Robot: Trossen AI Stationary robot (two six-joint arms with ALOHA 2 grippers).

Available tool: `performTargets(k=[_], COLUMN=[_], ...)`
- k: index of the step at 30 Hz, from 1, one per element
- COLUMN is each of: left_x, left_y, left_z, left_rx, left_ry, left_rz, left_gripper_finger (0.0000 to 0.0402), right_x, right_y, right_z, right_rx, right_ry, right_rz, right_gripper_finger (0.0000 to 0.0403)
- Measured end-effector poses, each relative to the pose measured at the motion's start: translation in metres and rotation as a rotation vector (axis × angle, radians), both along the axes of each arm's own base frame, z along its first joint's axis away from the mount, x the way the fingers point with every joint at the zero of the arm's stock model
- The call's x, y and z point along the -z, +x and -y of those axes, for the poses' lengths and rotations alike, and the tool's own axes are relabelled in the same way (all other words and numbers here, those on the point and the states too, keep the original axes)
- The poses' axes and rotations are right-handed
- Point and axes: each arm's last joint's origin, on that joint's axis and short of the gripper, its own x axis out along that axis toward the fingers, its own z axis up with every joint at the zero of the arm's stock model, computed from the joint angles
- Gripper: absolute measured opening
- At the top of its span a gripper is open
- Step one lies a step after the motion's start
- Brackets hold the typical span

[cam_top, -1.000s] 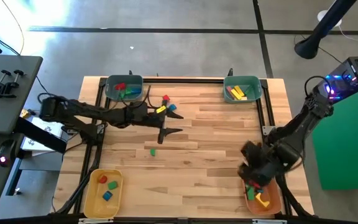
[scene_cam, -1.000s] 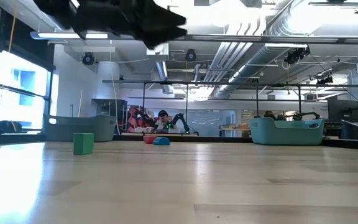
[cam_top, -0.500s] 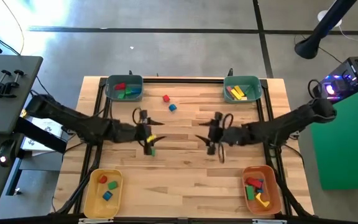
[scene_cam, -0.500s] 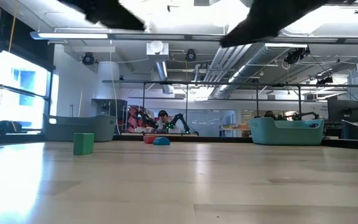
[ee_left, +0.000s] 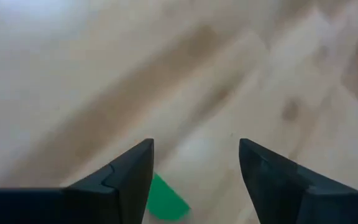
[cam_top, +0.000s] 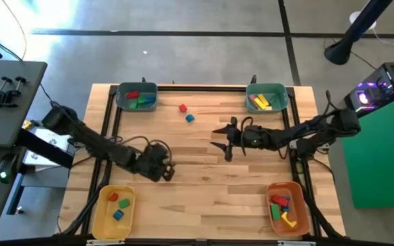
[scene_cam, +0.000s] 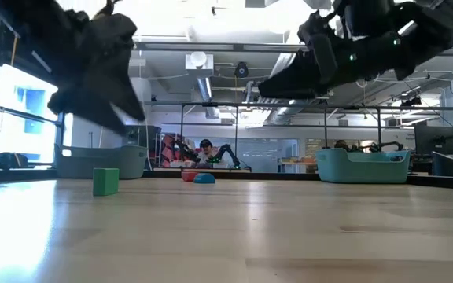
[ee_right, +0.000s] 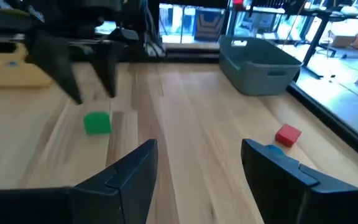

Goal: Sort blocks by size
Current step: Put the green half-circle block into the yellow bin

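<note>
A: Progress noted. Most blocks are judged already sorted: pieces lie in the teal bin at the table's far left (cam_top: 136,96), the teal bin at far right (cam_top: 265,97), the yellow bin at near left (cam_top: 113,212) and the orange bin at near right (cam_top: 285,216). Three are left loose on the wooden table (cam_top: 204,198): a green block (scene_cam: 105,181), a red block (cam_top: 182,108) and a blue block (cam_top: 189,117), the last two just beside each other toward the far edge.

B: Grippers?

A: The left gripper (ee_left: 194,180) is seen with fingers apart, nothing between them, poised over the green block (ee_left: 166,198). The right gripper (ee_right: 197,180) is likewise spread and empty, held over mid-table and facing the left arm.

B: Next step, as judged?

A: The green block appears to be the left arm's target; it is not yet enclosed. Red and blue remain untouched.

B: What is given by one view and not another?

A: From the high view the green block is hidden under the left gripper (cam_top: 164,169); it is shown plainly only in the low and wrist views. The right wrist view shows the green block (ee_right: 97,122) resting on the table just beside the left fingers. Bin contents are readable only from above; in the low view just the bin walls are seen.
</note>
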Motion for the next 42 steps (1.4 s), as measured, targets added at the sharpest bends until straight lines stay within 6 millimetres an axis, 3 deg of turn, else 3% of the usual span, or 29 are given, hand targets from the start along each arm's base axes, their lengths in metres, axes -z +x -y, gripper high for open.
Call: performTargets(k=[3,10,15,25,30,35,42], left_x=[0.016,0.037,0.027,-0.014,-0.011,-0.004,0.018], left_y=[0.004,0.009,0.011,0.015,0.012,0.018,0.029], left_z=[0.009,0.011,0.010,0.012,0.011,0.009,0.000], left_rx=[0.063,-0.048,-0.079,-0.160,-0.278,-0.354,-0.380], left_ry=[-0.023,-0.072,-0.038,-0.005,-0.130,-0.142,-0.160], left_rz=[-0.063,-0.100,-0.193,-0.338,-0.368,-0.333,-0.428], left_gripper_finger=[0.0211,0.0196,0.0189,0.0187,0.0187,0.0187,0.0187], right_x=[0.006,0.008,0.008,0.008,0.010,0.012,0.012], right_y=[0.002,0.005,0.005,0.005,0.005,0.004,0.004], right_z=[0.000,0.000,0.000,0.002,0.003,0.003,0.005], right_rx=[-0.008,-0.024,-0.030,-0.025,-0.014,-0.023,-0.045], right_ry=[-0.015,-0.068,-0.092,-0.106,-0.063,-0.061,-0.090], right_rz=[-0.020,-0.012,-0.011,-0.014,-0.029,-0.048,-0.051], right_gripper_finger=[0.0227,0.0227,0.0227,0.0227,0.0227,0.0227,0.0227])
